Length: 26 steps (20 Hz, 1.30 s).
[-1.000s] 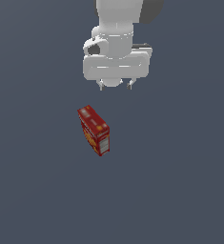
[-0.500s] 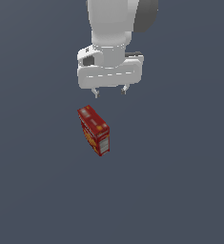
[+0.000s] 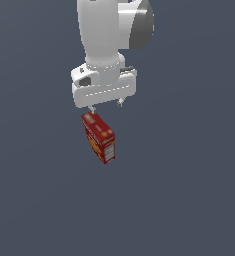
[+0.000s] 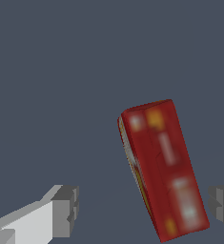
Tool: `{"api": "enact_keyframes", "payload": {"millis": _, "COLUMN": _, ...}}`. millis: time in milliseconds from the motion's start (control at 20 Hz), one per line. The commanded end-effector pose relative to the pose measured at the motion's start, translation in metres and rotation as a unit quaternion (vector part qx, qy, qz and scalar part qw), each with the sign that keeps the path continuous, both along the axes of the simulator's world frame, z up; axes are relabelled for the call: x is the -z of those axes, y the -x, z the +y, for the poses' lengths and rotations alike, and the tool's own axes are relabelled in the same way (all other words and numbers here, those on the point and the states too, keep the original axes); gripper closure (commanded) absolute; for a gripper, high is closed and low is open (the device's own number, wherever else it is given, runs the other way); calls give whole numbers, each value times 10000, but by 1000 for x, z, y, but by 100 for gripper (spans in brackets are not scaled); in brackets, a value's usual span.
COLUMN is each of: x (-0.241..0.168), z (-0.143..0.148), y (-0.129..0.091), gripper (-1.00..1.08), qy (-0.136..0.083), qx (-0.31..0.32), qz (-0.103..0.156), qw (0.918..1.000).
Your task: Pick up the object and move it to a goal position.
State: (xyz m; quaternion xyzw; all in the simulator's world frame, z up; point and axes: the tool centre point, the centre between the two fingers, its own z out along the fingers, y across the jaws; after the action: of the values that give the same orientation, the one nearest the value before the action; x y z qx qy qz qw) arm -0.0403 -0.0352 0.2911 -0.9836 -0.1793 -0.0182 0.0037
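Observation:
The red box [image 3: 99, 138] stands on the dark grey floor, a small cracker-style carton with white label panels and orange-yellow pictures. My gripper [image 3: 107, 105] hangs just above and behind its upper end, open and empty. In the wrist view the box [image 4: 163, 167] lies between my two fingers, closer to the one at the frame's edge [image 4: 222, 205] than to the other [image 4: 66, 209]. Nothing touches the box.
The flat dark grey floor [image 3: 189, 190] surrounds the box on all sides. No other object shows in either view.
My gripper has come down and toward the exterior view's left, from well above the box to just over its upper end. The box has not moved.

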Motion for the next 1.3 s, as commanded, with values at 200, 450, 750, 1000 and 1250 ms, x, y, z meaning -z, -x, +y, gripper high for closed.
{"api": "enact_keyframes", "payload": {"millis": 200, "x": 22, "z": -21, "y": -6, "gripper": -92, "qy": 48, "qx": -652, "qz": 71, "qw": 9978}}
{"api": "enact_keyframes", "payload": {"millis": 450, "x": 36, "z": -34, "y": -9, "gripper": -92, "qy": 72, "qx": -1030, "qz": 115, "qw": 9946}}
{"api": "enact_keyframes", "payload": {"millis": 750, "x": 46, "z": -44, "y": -11, "gripper": -92, "qy": 88, "qx": -1312, "qz": 149, "qw": 9912}}
{"api": "enact_keyframes", "payload": {"millis": 1000, "x": 49, "z": -47, "y": -12, "gripper": -92, "qy": 93, "qx": -1403, "qz": 160, "qw": 9899}}
{"api": "enact_keyframes", "payload": {"millis": 1250, "x": 52, "z": -46, "y": -11, "gripper": -92, "qy": 92, "qx": -1387, "qz": 161, "qw": 9902}}
